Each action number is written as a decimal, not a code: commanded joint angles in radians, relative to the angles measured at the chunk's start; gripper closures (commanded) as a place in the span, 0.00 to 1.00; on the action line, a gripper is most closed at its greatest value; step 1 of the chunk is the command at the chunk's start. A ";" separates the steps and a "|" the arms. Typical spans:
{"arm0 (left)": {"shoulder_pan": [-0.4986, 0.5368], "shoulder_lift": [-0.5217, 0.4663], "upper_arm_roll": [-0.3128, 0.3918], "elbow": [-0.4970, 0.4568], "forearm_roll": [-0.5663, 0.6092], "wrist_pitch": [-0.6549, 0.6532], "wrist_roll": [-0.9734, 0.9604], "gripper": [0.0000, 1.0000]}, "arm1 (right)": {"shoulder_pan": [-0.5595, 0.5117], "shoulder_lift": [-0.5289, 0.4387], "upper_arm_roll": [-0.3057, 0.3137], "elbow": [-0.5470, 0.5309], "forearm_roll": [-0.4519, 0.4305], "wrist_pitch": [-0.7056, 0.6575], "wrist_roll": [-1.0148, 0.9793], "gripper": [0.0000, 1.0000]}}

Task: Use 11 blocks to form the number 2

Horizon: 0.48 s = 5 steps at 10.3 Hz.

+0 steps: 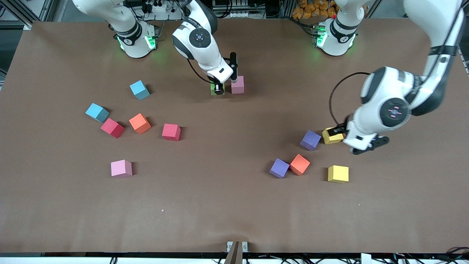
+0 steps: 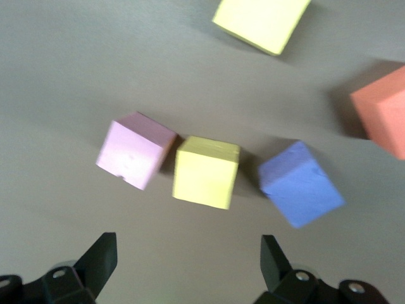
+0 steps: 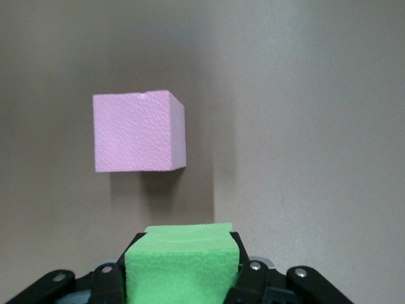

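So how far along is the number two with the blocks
Barely begun. One pink block sits placed near the robots' bases. The right claw is shut on the green block right beside it. The left claw hangs open over a yellow block. The remaining blocks, like the red block, lie scattered.

Green cube (image 3: 182, 263) beside pink cube (image 3: 139, 131); other cubes scattered.

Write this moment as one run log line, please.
right gripper: shut on green block, beside pink block | left gripper: open over yellow block
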 commanded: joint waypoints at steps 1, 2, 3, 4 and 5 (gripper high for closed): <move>0.062 0.015 -0.014 -0.023 0.075 -0.008 0.170 0.00 | -0.008 0.019 0.009 -0.005 -0.005 0.002 0.065 0.63; 0.089 0.018 -0.014 -0.030 0.076 -0.004 0.236 0.00 | -0.002 0.034 0.015 -0.005 -0.005 0.004 0.079 0.63; 0.127 0.022 -0.015 -0.061 0.076 0.033 0.300 0.00 | 0.002 0.038 0.015 -0.003 -0.005 0.004 0.080 0.63; 0.157 0.024 -0.015 -0.090 0.076 0.073 0.339 0.00 | 0.006 0.050 0.015 -0.003 -0.005 0.010 0.080 0.63; 0.178 0.022 -0.015 -0.122 0.076 0.111 0.380 0.00 | 0.010 0.065 0.015 -0.003 -0.005 0.033 0.078 0.63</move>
